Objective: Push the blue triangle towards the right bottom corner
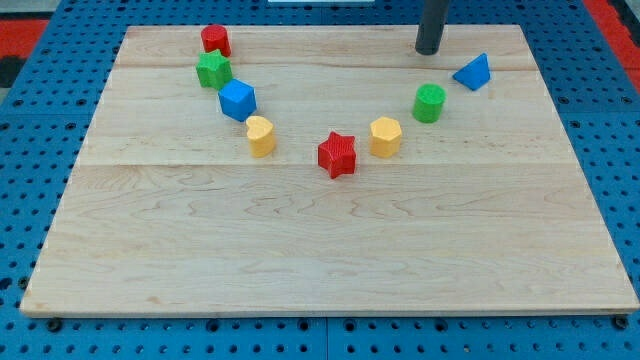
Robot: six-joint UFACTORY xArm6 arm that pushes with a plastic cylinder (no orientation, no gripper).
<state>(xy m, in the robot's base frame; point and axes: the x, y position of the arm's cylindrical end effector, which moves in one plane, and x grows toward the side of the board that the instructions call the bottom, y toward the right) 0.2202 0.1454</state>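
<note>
My tip [428, 50] rests on the bench [300, 250] near the view's top, and just to its right and slightly lower sits the blue triangle [473, 73], apex up-right, long axis slanting toward lower-left.

No text, label, brand, number or sign can be read anywhere in the view. The pale wooden board [330, 250] shows only plain grain, the blue perforated surface [40, 120] around it carries only rows of holes, and the small coloured plastic blocks, such as the blue triangle block [473, 72], bear only moulded ridges and no markings.
</note>
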